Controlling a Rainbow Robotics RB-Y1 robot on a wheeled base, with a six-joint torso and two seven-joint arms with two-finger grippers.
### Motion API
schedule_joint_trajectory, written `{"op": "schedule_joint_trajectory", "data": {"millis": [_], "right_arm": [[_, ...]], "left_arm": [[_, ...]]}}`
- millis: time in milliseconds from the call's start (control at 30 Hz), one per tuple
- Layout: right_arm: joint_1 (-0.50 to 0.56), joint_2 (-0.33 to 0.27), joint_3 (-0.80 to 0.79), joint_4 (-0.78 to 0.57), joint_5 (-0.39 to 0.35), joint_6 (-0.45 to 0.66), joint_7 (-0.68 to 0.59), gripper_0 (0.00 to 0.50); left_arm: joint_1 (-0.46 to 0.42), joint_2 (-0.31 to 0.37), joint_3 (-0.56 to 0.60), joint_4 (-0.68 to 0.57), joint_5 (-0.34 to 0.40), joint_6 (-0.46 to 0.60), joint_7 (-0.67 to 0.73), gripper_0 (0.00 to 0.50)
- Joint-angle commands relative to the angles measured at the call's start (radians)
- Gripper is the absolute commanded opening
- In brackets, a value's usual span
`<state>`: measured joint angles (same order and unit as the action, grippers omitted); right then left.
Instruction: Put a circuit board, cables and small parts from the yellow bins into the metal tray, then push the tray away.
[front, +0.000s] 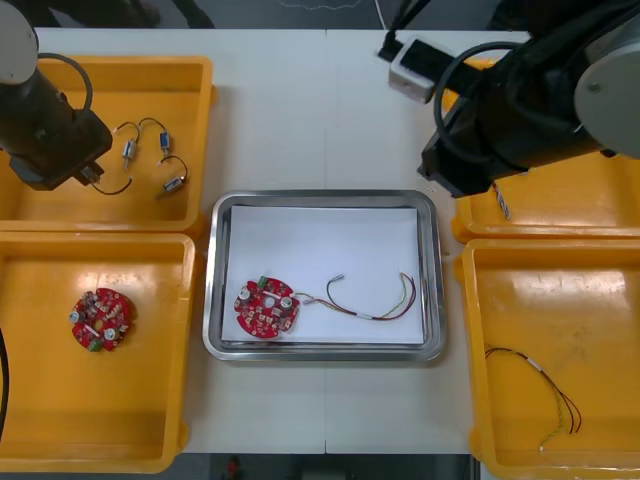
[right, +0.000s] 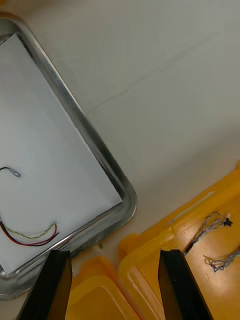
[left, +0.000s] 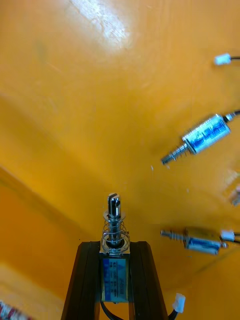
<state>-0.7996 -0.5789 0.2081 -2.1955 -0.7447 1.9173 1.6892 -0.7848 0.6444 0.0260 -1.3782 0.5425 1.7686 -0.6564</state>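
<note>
My left gripper (left: 114, 272) is shut on a small metal part (left: 114, 235), held above the floor of the far left yellow bin (front: 190, 90); in the front view this gripper (front: 88, 176) hangs over that bin's left half. Three more small metal parts (left: 205, 135) (left: 197, 241) lie on the bin floor beyond it. The metal tray (front: 325, 352), white inside, holds a red circuit board (front: 265, 307) and a red and yellow cable (front: 372, 301). My right gripper (right: 117, 285) stands open above the gap between the tray's corner (right: 127, 200) and the far right bin (right: 200, 260).
A second circuit board (front: 102, 320) lies in the near left bin (front: 180, 400). The near right bin (front: 480, 400) holds a red, black and yellow cable (front: 548, 395). Twisted blue and white cables (right: 215, 240) lie in the far right bin. A white box (front: 412, 66) is fixed to my right arm.
</note>
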Motion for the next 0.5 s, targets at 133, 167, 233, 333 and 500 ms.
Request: {"op": "schedule_joint_trajectory", "data": {"millis": [133,167,233,333,500], "right_arm": [[0.088,-0.084,-0.170,-0.035,0.011,0.003,-0.019,0.500],[0.091,-0.085,-0.179,-0.035,0.016,0.003,-0.019,0.500],[0.106,-0.098,-0.208,-0.035,0.033,0.003,-0.025,0.500],[0.126,-0.105,-0.242,-0.029,0.064,0.003,-0.031,0.500],[0.134,-0.107,-0.291,0.028,0.065,0.003,-0.037,0.500]], "left_arm": [[-0.044,0.015,-0.074,-0.217,0.037,0.132,-0.066,0.002],[-0.044,0.014,-0.080,-0.231,0.044,0.138,-0.065,0.002],[-0.044,0.004,-0.098,-0.282,0.073,0.151,-0.066,0.001],[-0.044,-0.011,-0.126,-0.341,0.106,0.151,-0.063,0.001],[-0.044,-0.052,-0.201,-0.407,0.117,0.151,-0.063,0.002]]}}
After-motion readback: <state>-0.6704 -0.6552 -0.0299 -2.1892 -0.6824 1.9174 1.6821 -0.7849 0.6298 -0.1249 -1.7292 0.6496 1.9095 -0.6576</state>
